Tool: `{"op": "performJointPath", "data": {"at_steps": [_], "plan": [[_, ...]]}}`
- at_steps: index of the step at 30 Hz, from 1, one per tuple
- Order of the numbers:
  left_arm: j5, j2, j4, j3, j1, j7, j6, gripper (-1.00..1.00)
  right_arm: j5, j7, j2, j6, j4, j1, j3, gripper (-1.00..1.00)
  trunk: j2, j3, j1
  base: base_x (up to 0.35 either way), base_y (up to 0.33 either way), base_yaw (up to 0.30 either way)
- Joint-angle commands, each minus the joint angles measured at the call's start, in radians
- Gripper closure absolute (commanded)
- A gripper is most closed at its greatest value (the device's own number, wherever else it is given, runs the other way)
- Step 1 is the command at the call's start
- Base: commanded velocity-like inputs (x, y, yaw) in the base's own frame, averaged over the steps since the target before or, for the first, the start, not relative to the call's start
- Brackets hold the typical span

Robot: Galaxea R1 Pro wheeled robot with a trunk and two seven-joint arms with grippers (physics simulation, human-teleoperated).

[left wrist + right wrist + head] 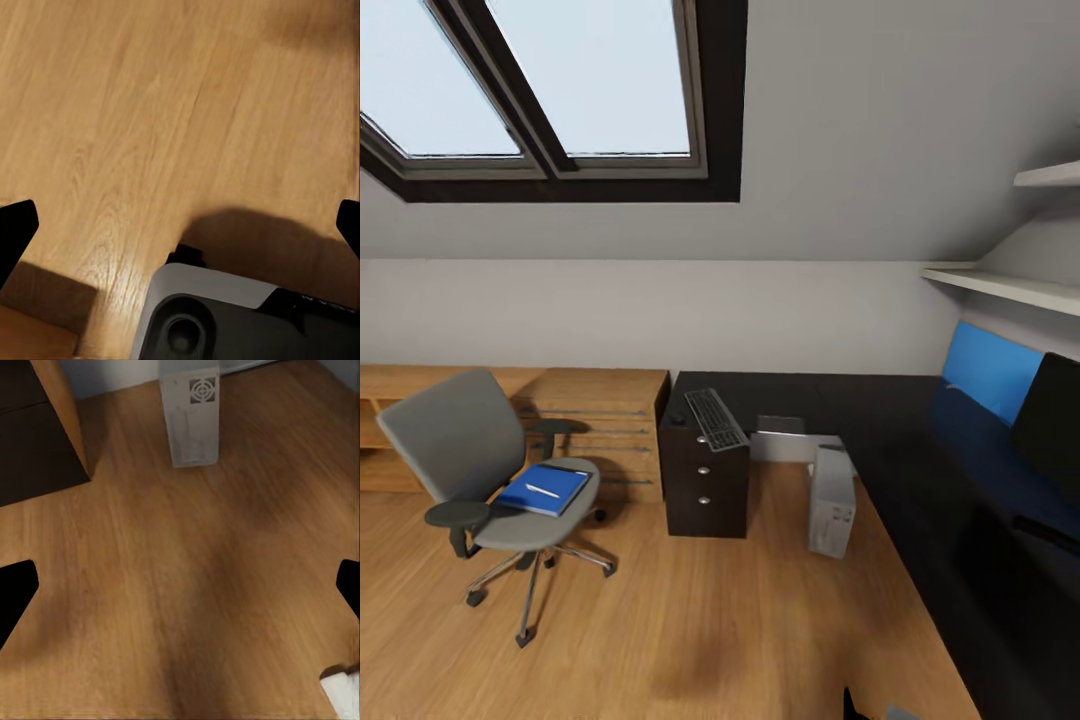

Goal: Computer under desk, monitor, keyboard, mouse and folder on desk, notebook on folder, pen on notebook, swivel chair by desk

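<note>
Black fingertips of the left gripper sit far apart at the edges of its wrist view, wide open, with nothing between them. Under them is wood floor and a grey part of the robot's base.

The right gripper is wide open too, and holds nothing. One black fingertip shows at each side. Past it on the floor stands the computer, a pale box with a round vent.

From the head view, the computer stands upright on the floor at about 1 o'clock, just beside the desk. The keyboard lies on the desk above the dark drawer unit, at 12 o'clock. The monitor stands on the desk at 2 o'clock, near a blue wall panel.

The swivel chair is at 11 o'clock, well apart from the desk, in front of a light wood chest. The blue folder lies on its seat. A thin white pen lies on top of the folder.
</note>
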Motion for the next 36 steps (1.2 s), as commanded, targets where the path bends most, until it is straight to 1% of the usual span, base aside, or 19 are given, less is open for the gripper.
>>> {"op": "performJointPath", "data": {"at_steps": [1, 5, 6, 8, 16, 32, 36], "plan": [[0.008, -0.001, -0.002, -0.010, -0.001, 0.007, -0.003, -1.00, 0.021, -0.003, 0.000, -0.002, 0.009, -0.001, 0.006, -1.00, 0.006, 0.002, -0.004, -0.289, -0.232, 0.000], [0.008, -0.002, -0.002, -0.010, -0.001, 0.007, -0.003, -1.00, 0.097, -0.005, 0.000, -0.002, 0.015, -0.001, 0.005, -1.00, 0.034, 0.014, -0.020, -0.288, -0.234, 0.000], [0.008, -0.002, -0.002, -0.010, -0.001, 0.007, -0.003, -1.00, 0.108, -0.005, 0.000, -0.003, 0.016, -0.001, 0.004, -1.00, 0.041, 0.017, -0.023, -0.288, -0.234, 0.000], [0.008, -0.002, -0.002, -0.010, -0.001, 0.007, -0.003, -1.00, 0.118, -0.006, 0.000, -0.004, 0.016, -0.001, 0.004, -1.00, 0.055, 0.023, -0.031, -0.288, -0.231, 0.000], [0.008, -0.002, -0.002, -0.009, -0.001, 0.007, -0.003, -1.00, 0.124, -0.008, 0.000, -0.005, 0.015, -0.001, 0.003, -1.00, 0.111, 0.049, -0.062, -0.305, -0.171, 0.000], [0.010, -0.001, -0.002, -0.007, -0.001, 0.008, -0.003, -1.00, 0.123, -0.008, 0.000, -0.006, 0.015, -0.001, 0.001, -1.00, 0.223, 0.099, -0.123, -0.333, -0.081, 0.000], [0.010, -0.002, -0.002, -0.008, -0.001, 0.008, -0.003, -1.00, 0.123, -0.008, 0.000, -0.006, 0.015, -0.001, 0.001, -1.00, 0.251, 0.111, -0.138, -0.323, -0.127, -0.110]]}}
